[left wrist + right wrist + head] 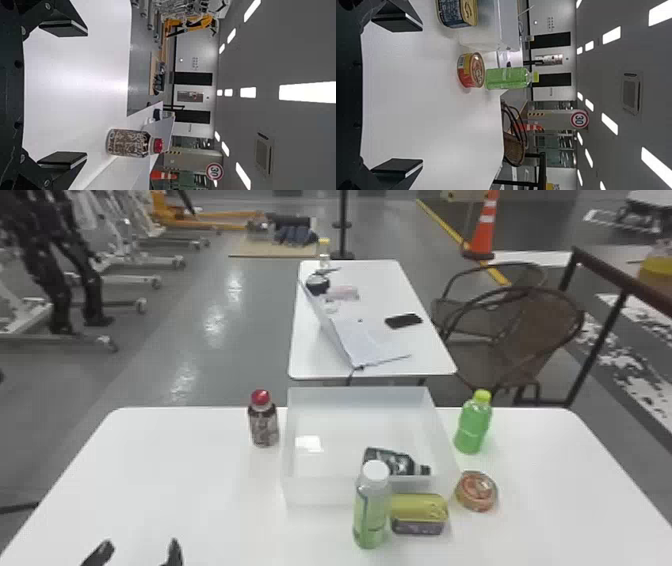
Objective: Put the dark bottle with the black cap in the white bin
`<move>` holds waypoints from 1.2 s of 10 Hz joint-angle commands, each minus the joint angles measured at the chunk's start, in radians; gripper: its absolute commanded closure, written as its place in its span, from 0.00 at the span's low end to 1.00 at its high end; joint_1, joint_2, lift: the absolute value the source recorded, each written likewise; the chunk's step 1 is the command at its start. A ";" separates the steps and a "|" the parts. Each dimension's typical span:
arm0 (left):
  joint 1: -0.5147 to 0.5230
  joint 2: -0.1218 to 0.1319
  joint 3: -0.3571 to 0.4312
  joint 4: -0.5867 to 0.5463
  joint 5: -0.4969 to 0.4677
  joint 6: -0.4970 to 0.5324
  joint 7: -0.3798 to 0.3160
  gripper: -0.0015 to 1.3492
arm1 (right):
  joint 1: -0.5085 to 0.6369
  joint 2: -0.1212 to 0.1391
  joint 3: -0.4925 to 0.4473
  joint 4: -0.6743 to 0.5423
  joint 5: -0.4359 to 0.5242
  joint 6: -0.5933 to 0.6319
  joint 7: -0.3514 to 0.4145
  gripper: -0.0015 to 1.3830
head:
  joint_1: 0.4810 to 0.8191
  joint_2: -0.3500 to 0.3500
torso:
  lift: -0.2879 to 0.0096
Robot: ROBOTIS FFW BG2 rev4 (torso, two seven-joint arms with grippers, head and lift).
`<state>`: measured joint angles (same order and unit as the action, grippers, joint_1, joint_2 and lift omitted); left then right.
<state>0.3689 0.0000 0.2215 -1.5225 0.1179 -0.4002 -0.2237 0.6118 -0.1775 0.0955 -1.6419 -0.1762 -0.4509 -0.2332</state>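
Dark bottle [392, 462] lying in the white bin [320, 492]; left tool [137, 552] and right tool [422, 95] both spread wide.
White-capped bottle [370, 515] stands in front, partly blocking it, beside a yellow-topped tin [419, 507]; round can [477, 491] and green bottle [472, 427] sit right of the bin, red-capped bottle [263, 422] left.

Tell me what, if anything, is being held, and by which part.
Nothing is held: the left gripper and right gripper are both open with nothing between their fingers; the dark bottle lies in the bin.
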 commanded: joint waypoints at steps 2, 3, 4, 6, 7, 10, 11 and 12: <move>0.090 -0.003 -0.007 0.001 -0.004 -0.065 0.056 0.15 | 0.026 0.000 -0.002 -0.016 0.000 0.000 -0.014 0.07 | 0.20 0.50 | 0.63; 0.116 -0.003 0.002 0.001 -0.014 -0.088 0.056 0.15 | 0.032 -0.005 -0.002 -0.019 0.001 0.000 -0.015 0.07 | 0.20 0.50 | 0.63; 0.139 -0.003 -0.005 0.001 -0.009 -0.103 0.073 0.15 | 0.034 -0.005 -0.002 -0.021 0.000 0.000 -0.023 0.07 | 0.20 0.50 | 0.63; 0.142 -0.003 -0.002 0.007 -0.010 -0.114 0.083 0.15 | 0.032 -0.003 -0.002 -0.026 0.004 0.000 -0.028 0.07 | 0.20 0.50 | 0.63; 0.140 -0.003 -0.007 0.007 -0.009 -0.114 0.081 0.15 | 0.029 -0.007 0.000 -0.026 0.007 0.000 -0.026 0.07 | 0.20 0.50 | 0.63; 0.127 -0.003 -0.022 0.011 0.000 -0.123 0.092 0.15 | 0.025 0.000 0.001 -0.021 0.007 0.000 -0.026 0.07 | 0.20 0.50 | 0.63; 0.128 -0.003 -0.024 0.015 -0.001 -0.123 0.092 0.15 | 0.025 0.000 0.001 -0.021 0.011 0.001 -0.026 0.07 | 0.20 0.50 | 0.63; 0.125 -0.003 -0.025 0.018 0.000 -0.124 0.093 0.15 | 0.025 -0.002 0.001 -0.019 0.011 0.001 -0.026 0.07 | 0.20 0.50 | 0.63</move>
